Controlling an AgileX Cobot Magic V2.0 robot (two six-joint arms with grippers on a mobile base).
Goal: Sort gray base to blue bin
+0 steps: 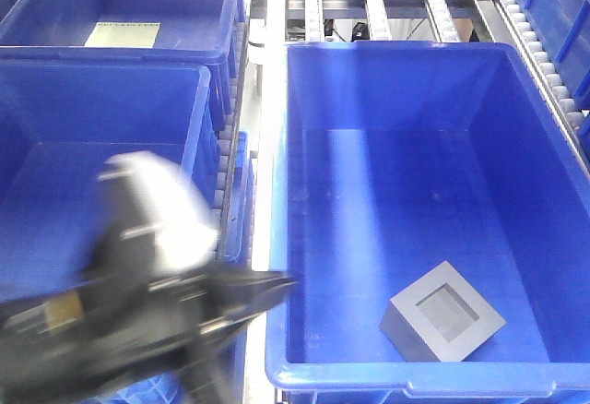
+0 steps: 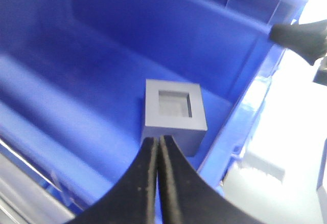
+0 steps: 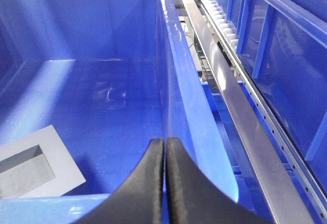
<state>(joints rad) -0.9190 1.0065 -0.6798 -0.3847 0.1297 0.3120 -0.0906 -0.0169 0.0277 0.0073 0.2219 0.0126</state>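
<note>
Left end effector (image 2: 157,147) pressed together, empty, at left rim of blue bin with gray base (image 2: 174,119) inside.

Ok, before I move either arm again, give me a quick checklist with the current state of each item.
1. Gray base inside the blue bin: ok, it rests on the floor near the front wall.
2. Base orientation: ok, the recessed pocket faces up.
3. Left hand free of the base: ok, fingers shut with nothing between them, at the bin's left wall.
4. Right hand empty: ok, fingers shut with nothing between them, by the bin's right wall.
5. Left arm clear of the bin rim: cannot tell, it is motion-blurred in the front view.
</note>
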